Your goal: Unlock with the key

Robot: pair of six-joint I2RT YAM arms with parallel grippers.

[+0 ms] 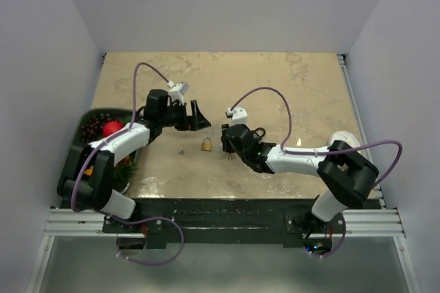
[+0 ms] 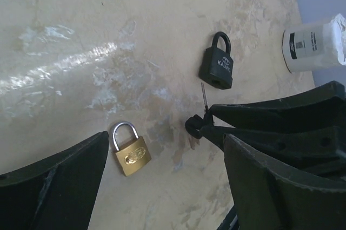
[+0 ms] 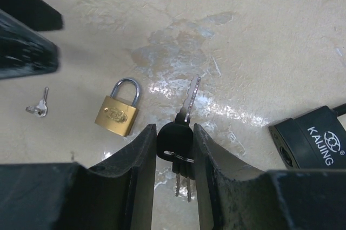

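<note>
Right arm lies low, stretched inward across the counter (image 3: pixel 259 35), its pincer (image 3: pixel 174 130) clenched on the black head of the key (image 3: pixel 174 140), blade pointing out past the fingertips, near the brass padlock (image 3: pixel 116 114) but apart from it. Left arm bent at the elbow, forearm angled inward, pincer (image 2: pixel 165 143) released and spread wide above the counter by the same padlock. Black padlock (image 3: pixel 316 143) flat on the key's other side.

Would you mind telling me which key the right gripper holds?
The black-headed key, pinched in the right gripper; the small silver key lies loose on the table left of the brass padlock.
</note>
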